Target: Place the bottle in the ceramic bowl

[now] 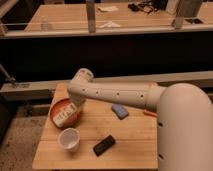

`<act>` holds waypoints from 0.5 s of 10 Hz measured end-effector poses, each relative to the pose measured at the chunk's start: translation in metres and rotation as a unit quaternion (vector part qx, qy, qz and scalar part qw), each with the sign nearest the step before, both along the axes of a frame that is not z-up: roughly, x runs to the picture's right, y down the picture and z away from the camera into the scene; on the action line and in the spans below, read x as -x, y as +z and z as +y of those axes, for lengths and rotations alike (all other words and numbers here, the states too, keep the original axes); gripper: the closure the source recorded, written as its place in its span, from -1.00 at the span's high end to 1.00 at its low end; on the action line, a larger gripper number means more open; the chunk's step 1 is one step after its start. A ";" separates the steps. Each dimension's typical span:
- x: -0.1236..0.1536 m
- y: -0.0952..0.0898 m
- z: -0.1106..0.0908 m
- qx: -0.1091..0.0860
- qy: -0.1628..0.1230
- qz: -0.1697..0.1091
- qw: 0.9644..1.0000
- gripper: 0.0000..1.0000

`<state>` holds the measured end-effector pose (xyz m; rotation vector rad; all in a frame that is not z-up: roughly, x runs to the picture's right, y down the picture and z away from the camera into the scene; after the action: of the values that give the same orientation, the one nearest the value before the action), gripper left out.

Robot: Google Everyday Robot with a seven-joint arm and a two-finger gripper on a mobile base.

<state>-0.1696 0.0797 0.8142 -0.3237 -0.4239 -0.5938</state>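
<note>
the bottle [64, 116] lies inside the ceramic bowl [56, 107], tilted on its side with its pale label and reddish-orange marks turned up, and the gripper [71, 108] sits right above and behind it at the bowl's far-right part. the fingers are hidden under the wrist and the bottle's upper end, so whether they are clamped on it, resting against it or already apart cannot be told from this view.

judged by its look, the bottle is a small, light plastic thing, stiff enough to take a firm pinch across its body without crushing. its smooth label is probably a little slippery, so the safest hold would be across the middle of the barrel rather than at the narrower end. being round, it would likely roll if dropped on flat wood, but the bowl's sloping inside should cradle it.

the bowl looks like the fragile piece here. it is hard ceramic, and it stands near the back-left corner of the wooden table [130, 140], so a sideways knock from the wrist could push it toward that edge. straight up seems the clearest way out.

just in front of the bowl stands a white paper cup [69, 139], light and easy to tip. a dark flat object [104, 145] lies to its right, and a small blue object [119, 111] sits under the arm [115, 94]. the table's far-right edge is covered by the robot's own white body.
</note>
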 end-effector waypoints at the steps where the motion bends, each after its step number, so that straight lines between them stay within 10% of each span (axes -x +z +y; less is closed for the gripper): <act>1: 0.000 0.000 0.000 -0.001 0.000 0.000 1.000 -0.60; 5: 0.000 0.000 0.000 -0.003 -0.003 -0.002 1.000 -0.72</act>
<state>-0.1697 0.0796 0.8147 -0.3180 -0.4251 -0.6025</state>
